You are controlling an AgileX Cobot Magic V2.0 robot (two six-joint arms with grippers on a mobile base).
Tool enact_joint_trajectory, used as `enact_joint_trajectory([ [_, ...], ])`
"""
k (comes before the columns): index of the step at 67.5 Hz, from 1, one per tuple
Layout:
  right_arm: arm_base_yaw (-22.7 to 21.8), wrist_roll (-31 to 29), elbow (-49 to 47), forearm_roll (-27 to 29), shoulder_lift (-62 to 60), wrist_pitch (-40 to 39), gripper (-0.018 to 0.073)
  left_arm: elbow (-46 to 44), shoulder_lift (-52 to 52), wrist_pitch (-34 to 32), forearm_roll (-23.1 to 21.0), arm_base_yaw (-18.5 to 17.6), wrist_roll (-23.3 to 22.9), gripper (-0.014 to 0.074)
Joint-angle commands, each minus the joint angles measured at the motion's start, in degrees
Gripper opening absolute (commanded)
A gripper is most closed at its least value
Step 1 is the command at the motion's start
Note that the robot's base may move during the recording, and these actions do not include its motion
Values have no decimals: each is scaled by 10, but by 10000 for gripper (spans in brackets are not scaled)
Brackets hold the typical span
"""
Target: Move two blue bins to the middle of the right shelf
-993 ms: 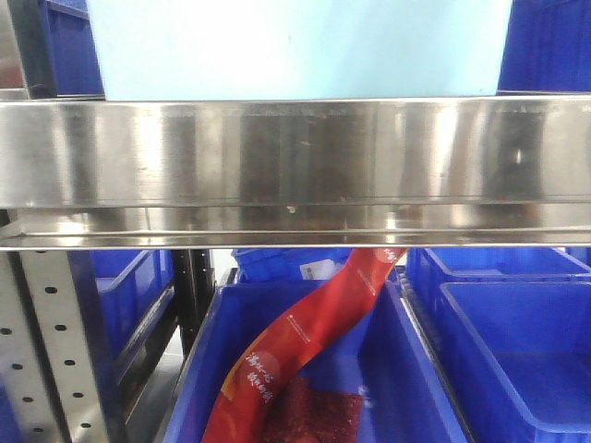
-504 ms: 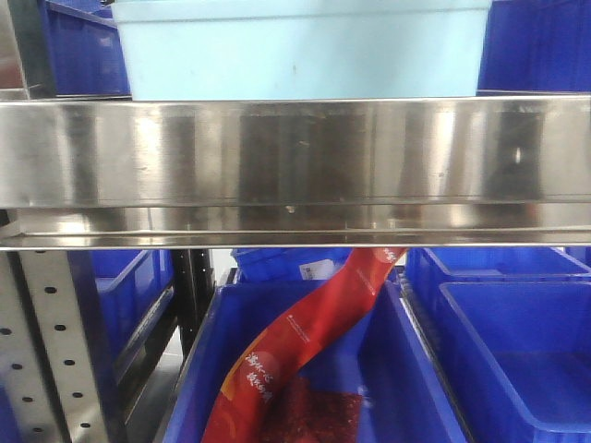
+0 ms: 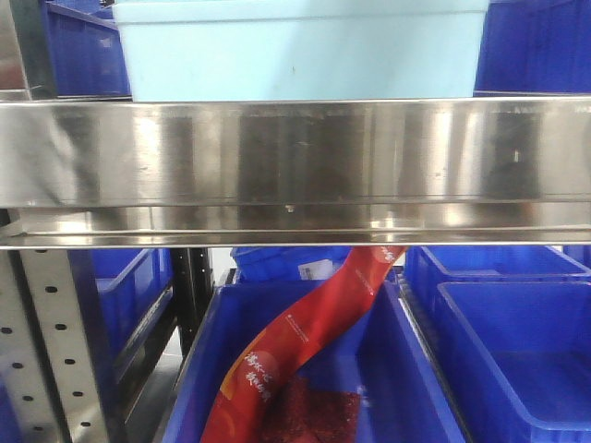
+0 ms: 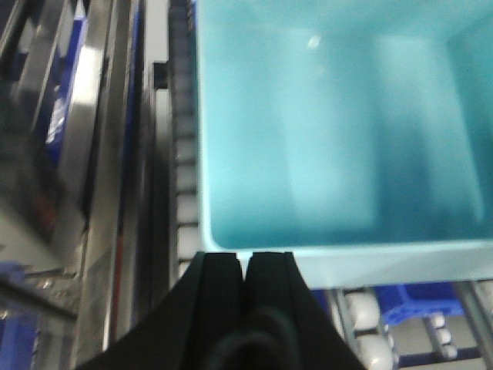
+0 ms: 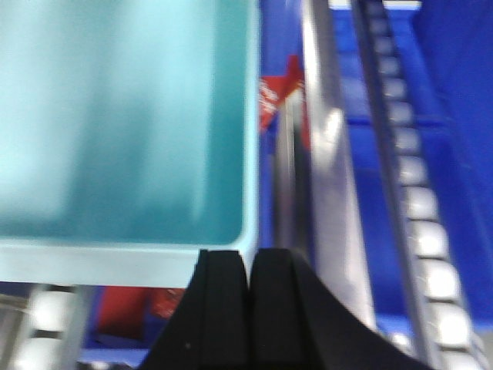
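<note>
The pale blue plastic bin was cut off by the top edge, its base hidden behind the steel shelf rail. Both wrist views were blurred.

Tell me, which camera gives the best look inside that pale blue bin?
The left wrist view: it looks down into the pale blue bin, showing its empty inside. The right wrist view shows one blurred corner; the front view shows only its outer wall above the shelf rail.

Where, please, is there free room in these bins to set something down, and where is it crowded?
The light blue bin is bare inside across its whole floor. On the lower level, the blue bin at right looks empty too. The middle blue bin is crowded: a red packet leans across it. Both grippers sit shut at the light bin's near rim.
</note>
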Motion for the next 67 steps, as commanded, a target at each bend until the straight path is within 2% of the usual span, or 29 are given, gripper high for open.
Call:
enact_joint_trajectory([
  [1, 1, -1, 42, 7, -39, -70, -165, 25, -22, -19, 6, -3, 4, -111],
  [8, 1, -2, 126, 8, -87, -140, -165, 107, -61, -84, 3, -3, 4, -111],
  [21, 1, -9, 312, -5, -184, -312, -165, 303, -157, -322, -15, -3, 4, -111],
  [40, 1, -9, 537, -5, -321, -562, -165, 545, -296, -522, -10, -3, 4, -111],
  [44, 1, -9, 568, -5, -355, -586, -165, 583, -331, -546, 7, -3, 4, -111],
  [50, 1, -9, 591, -5, -399, -582, -165, 618, -390, -548, 38, -3, 4, -111],
  [67, 1, -9, 599, -5, -501, -576, -165, 629, -524, -548, 39, -3, 4, -111],
])
